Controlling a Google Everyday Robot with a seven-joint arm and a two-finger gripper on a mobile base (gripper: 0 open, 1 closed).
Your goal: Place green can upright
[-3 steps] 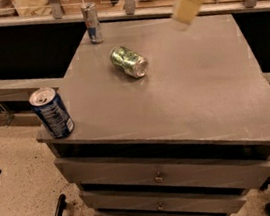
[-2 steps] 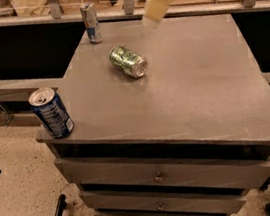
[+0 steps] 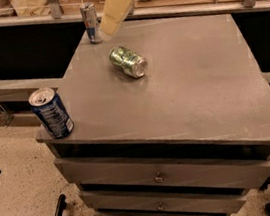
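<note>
1. Lying on its side, the green can [image 3: 128, 62] rested on the grey cabinet top [image 3: 198, 90], in its far left part, with nothing touching it.
2. Its silver end faced near and right, and its other end pointed far and left, so the body ran on a slant across the top.
3. The gripper [image 3: 113, 13] hung in the air over the far left of the top, a cream-coloured piece slanting down and to the left from the upper edge of the view.
4. Its lower tip stood on the far side of the green can, apart from it, and just right of the slim can [image 3: 91, 22] as seen from the camera.
5. Whether the gripper was released or clenched could not be told.
6. The slim can stood upright at the far left edge of the top.
7. The blue can [image 3: 51, 113] stood upright at the near left corner, its silver lid showing, well apart from the green can.
8. Below the top, the drawers [image 3: 159, 178] were stacked one under another, each with a small knob at its middle.
9. A speckled floor [image 3: 18, 173] lay to the near left of the cabinet.
10. A pale ledge [image 3: 186, 10] ran along the far side, beyond the top.
</note>
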